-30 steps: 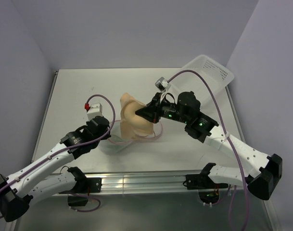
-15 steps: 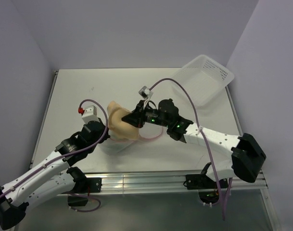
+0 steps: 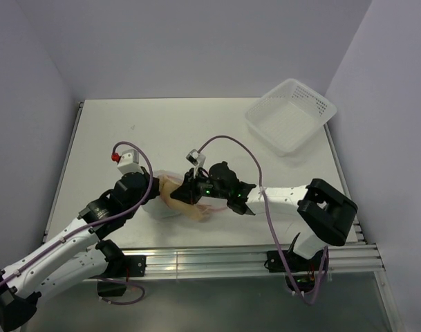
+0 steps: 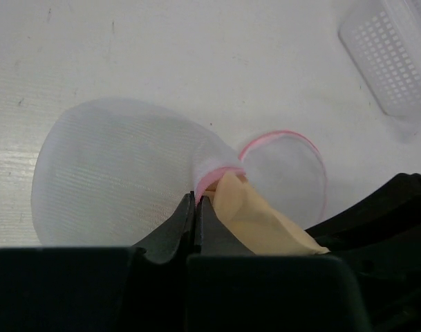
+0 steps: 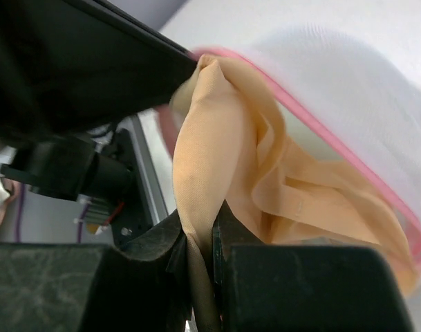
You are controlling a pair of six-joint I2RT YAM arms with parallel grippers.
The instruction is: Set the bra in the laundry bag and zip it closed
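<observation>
**Two pincers meet at the bag's mouth**

Top view: the left arm reaches low from the near-left corner, its left pincer (image 3: 157, 193) at the edge of the laundry bag (image 3: 153, 209). The right arm doubles back across the table (image 3: 127, 124) with its elbow folded. The right pincer (image 3: 187, 194) faces the left one, just beside it. The bra (image 3: 189, 206) lies bunched between and under them. The arms hide both sets of jaws here, and the mesh barely shows against the white top. A basket (image 3: 289, 114) sits well apart, beyond the right pincer.

Left wrist: the left pincer (image 4: 198, 202) is pressed together on the bag's pink rim (image 4: 220, 173). The mesh body (image 4: 120, 173) spreads ahead and to the left. The bra (image 4: 258, 221) lies just right of the tips, its end at the rim. The right arm (image 4: 383, 214) is a dark blur at the right — the basket (image 4: 397, 55) is cut off by the corner.

Right wrist: the right pincer (image 5: 198, 238) is clamped on a fold of the bra (image 5: 224, 152). The fabric runs up ahead of the tips into the pink-rimmed opening of the bag (image 5: 348, 90). How much of it is inside cannot be told. The left pincer (image 5: 79, 55) is only a black, blurred shape up and to the left.
</observation>
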